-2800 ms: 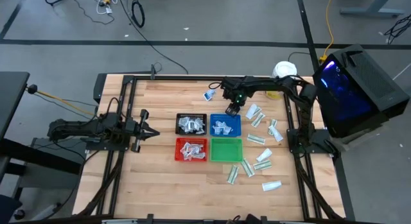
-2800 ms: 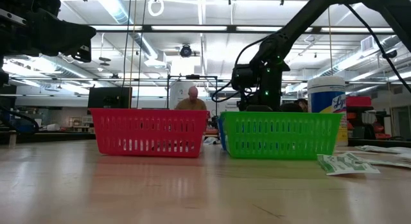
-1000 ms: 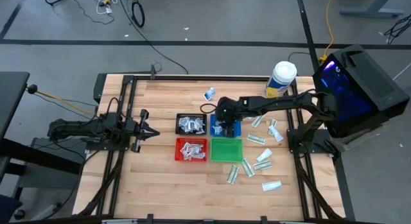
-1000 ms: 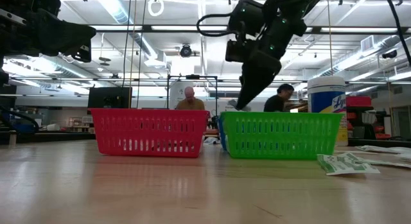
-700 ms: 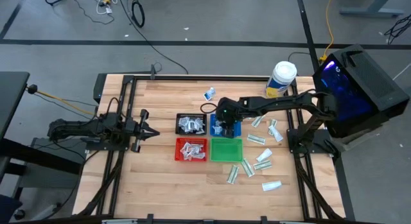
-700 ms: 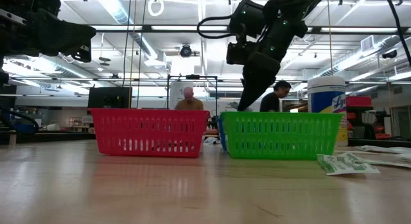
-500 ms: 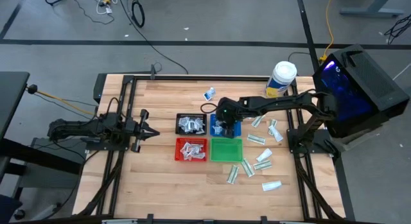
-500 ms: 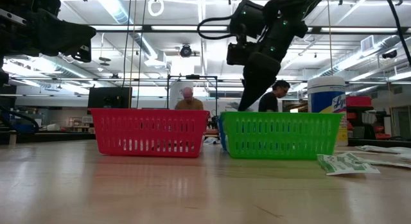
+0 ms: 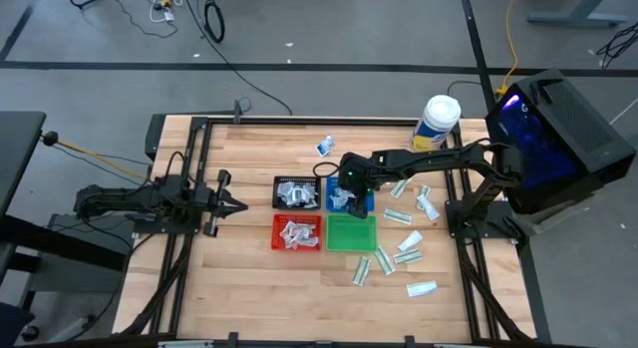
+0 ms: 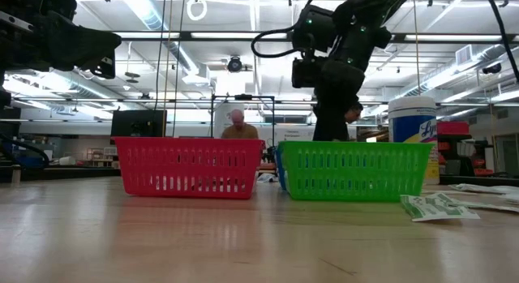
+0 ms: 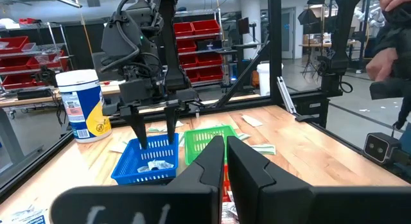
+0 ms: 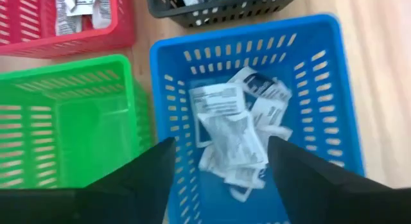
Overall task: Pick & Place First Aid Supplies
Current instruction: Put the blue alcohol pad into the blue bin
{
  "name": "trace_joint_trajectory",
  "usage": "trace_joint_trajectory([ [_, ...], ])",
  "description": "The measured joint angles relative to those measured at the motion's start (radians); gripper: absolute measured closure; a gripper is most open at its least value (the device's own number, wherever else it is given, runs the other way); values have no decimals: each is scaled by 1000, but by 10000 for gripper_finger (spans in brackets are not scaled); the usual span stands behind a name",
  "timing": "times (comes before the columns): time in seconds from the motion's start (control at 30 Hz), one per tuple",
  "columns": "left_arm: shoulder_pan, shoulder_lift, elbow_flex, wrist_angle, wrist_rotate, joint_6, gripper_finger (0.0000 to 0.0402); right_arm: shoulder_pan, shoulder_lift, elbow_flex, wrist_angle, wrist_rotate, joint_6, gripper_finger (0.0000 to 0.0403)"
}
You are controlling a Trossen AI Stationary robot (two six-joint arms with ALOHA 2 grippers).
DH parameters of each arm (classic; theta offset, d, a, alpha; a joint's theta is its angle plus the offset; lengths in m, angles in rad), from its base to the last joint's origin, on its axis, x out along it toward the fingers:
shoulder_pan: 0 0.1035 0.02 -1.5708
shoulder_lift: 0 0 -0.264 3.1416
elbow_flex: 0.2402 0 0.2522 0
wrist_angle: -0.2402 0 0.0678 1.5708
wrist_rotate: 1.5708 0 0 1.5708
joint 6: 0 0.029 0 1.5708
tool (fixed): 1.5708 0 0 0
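Jaws of right gripper (image 12: pixel 221 161) spread, empty, above blue tray (image 12: pixel 334 89) holding packets (image 12: pixel 234 131); left gripper (image 11: pixel 226 161) clenched, well apart.

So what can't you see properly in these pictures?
- What's inside the red basket and green basket: in the low view their walls hide it.
- The blue basket in the low view: almost all hidden behind the green one.
- The print on the packets in the blue basket: blurred in the right wrist view, too small from above.
- The right gripper fingertips in the low view: hidden behind the green basket.
- The left gripper's base in its own wrist view: cut off by the picture's edge.
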Motion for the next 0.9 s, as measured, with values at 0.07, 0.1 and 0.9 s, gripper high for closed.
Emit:
trace_joint_trajectory([
  [0.07, 0, 0, 0, 0, 0, 0, 376, -1, -5, 0, -14, -8, 9, 143],
  [0.1, 0, 0, 0, 0, 0, 0, 376, -3, -8, 2, -21, -8, 7, 141],
  [0.9, 0, 0, 0, 0, 0, 0, 376, -236, 34, 352, -146, 19, 1, 140],
])
